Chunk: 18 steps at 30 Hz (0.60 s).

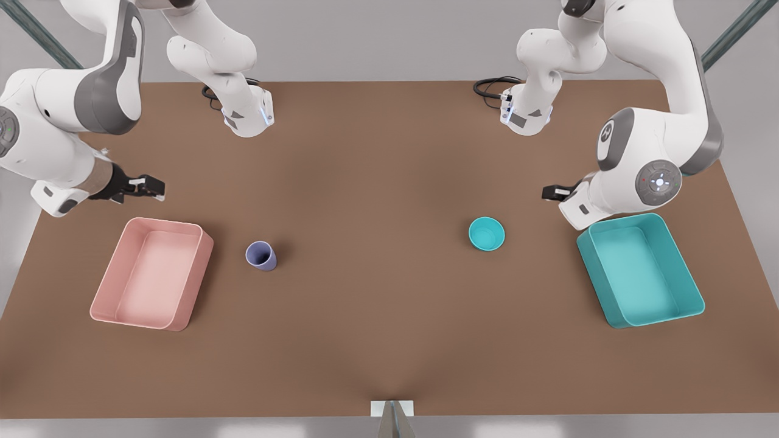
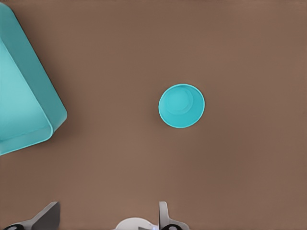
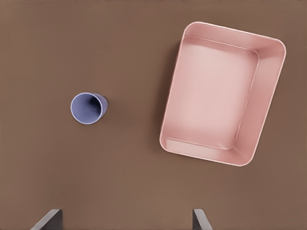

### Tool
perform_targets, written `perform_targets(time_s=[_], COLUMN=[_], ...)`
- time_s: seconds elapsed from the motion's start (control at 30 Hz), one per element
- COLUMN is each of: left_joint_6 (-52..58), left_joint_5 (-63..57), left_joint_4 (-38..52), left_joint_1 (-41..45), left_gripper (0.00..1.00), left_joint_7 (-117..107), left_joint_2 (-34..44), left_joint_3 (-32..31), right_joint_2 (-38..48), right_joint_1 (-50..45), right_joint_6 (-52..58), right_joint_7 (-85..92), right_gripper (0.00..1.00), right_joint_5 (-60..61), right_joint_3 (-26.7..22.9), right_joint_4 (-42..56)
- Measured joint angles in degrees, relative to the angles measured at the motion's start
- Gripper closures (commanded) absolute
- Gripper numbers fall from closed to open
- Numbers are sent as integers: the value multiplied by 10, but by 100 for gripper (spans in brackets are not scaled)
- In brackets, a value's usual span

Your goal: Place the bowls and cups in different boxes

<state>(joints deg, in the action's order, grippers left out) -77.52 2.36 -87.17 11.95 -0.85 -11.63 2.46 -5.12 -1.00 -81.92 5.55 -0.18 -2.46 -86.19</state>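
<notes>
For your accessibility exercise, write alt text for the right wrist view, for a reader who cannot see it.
Seen from above, a lavender cup stands upright on a brown table beside an empty pale pink box, apart from it. Two open fingertips of the right pincer show at the picture's edge, holding nothing.

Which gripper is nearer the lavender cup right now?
The right gripper, open, hanging beyond the pink box on the cup's side. The left gripper, open, waits across the table by the teal box, past the teal bowl.
</notes>
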Motion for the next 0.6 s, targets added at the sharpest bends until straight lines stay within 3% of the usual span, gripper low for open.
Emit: perform_targets(time_s=[0.1,0.3,0.6], left_joint_6=[-35,-240,-411], left_joint_5=[25,164,221], left_joint_4=[-48,-232,-284], left_joint_1=[-1,1,5], left_gripper=[0,0,0], left_joint_7=[0,44,122], left_joint_2=[-29,-121,-163], left_joint_3=[1,1,-8], right_joint_2=[-34,-154,-131], right_joint_1=[1,-98,-106], right_joint_6=[-12,-91,-312], right_joint_7=[2,-9,-52], right_gripper=[0,0,0], right_joint_5=[9,14,10], right_joint_3=[1,2,2], right_joint_4=[3,0,-222])
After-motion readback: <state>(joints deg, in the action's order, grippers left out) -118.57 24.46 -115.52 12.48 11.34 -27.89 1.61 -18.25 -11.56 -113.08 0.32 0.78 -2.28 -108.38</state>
